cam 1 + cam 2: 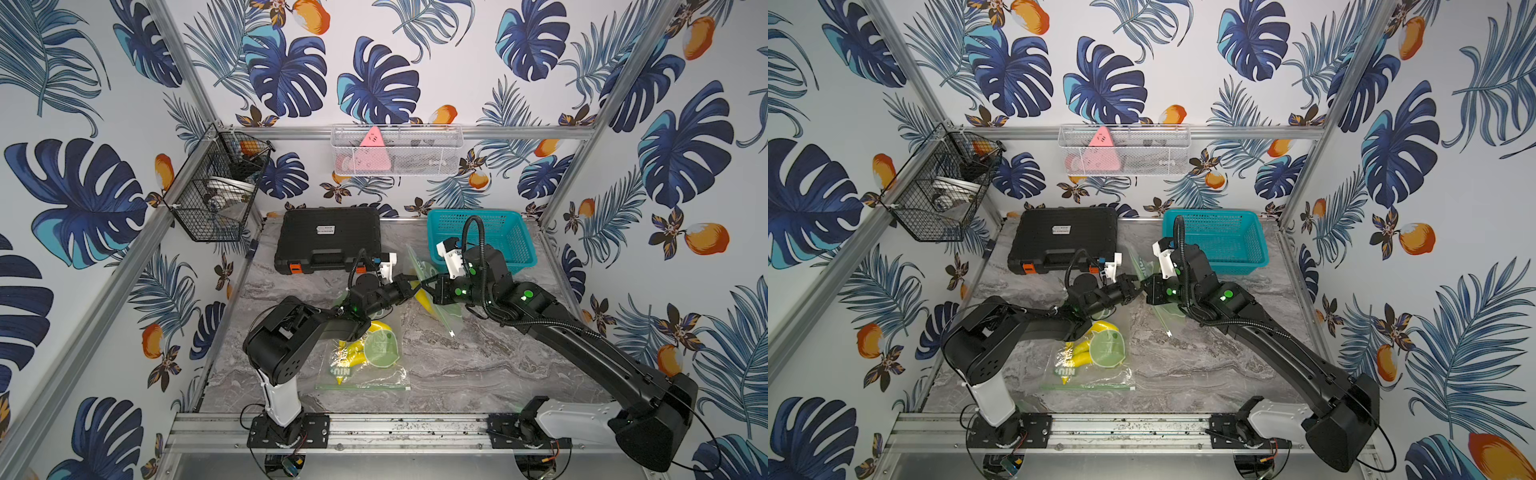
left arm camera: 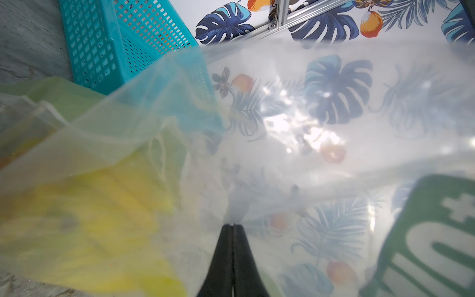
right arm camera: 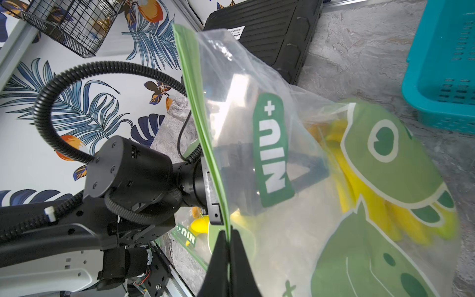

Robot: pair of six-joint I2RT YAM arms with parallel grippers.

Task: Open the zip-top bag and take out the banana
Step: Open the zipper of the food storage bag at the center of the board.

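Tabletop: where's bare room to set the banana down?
Biggest bare patch: tabletop front-centre, between the flat bag and the right arm. Crowded mid-table: left hand and right hand both pinch the lifted bag, black case and teal basket behind.

bright overall; wrist-view glare, blur

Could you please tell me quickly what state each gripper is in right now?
Left gripper: closed, apparently pinching the clear wall of the zip-top bag.
Right gripper: closed on that bag's green zip strip.
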